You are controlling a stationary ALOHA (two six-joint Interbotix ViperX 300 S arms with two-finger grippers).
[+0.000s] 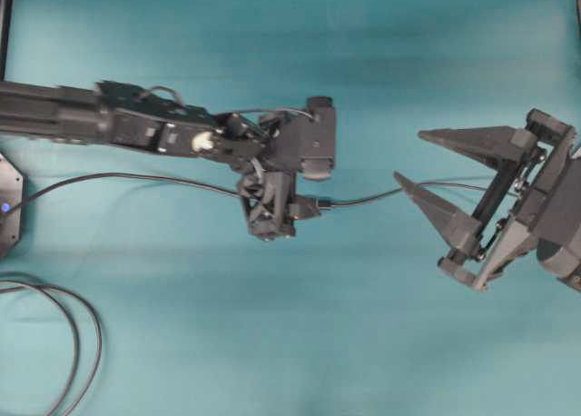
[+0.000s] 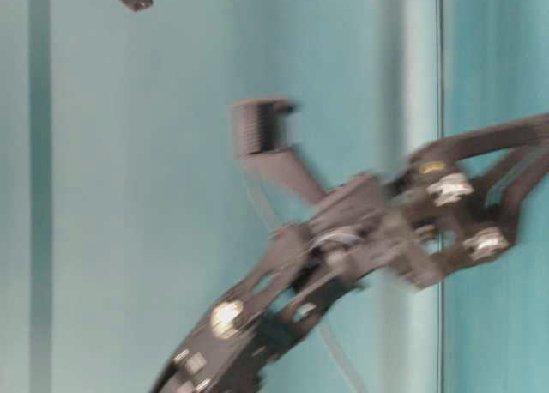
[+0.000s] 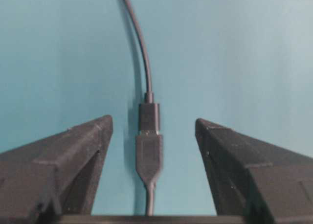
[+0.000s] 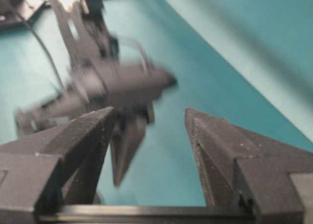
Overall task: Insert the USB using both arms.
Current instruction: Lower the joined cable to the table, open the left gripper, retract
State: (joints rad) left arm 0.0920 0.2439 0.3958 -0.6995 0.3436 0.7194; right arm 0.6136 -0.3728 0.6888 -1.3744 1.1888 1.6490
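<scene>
The USB [image 3: 148, 132] lies on the teal table, joined end to end with the other cable's black socket end, and only a thin silver line shows at the joint. The joined pair [image 1: 318, 203] lies between the fingers of my left gripper [image 3: 153, 120], which is open and touches neither body. From above, the left gripper [image 1: 272, 212] points down over it. My right gripper [image 1: 408, 154] is open and empty, off to the right, above the thin cable [image 1: 363, 198]. In the right wrist view the right gripper [image 4: 149, 111] faces the blurred left arm [image 4: 112, 84].
A thicker black cable [image 1: 77, 343] loops at the lower left. A black device with a blue light [image 1: 7, 207] sits at the left edge, and the left thin cable [image 1: 118, 177] runs to it. The table-level view is blurred.
</scene>
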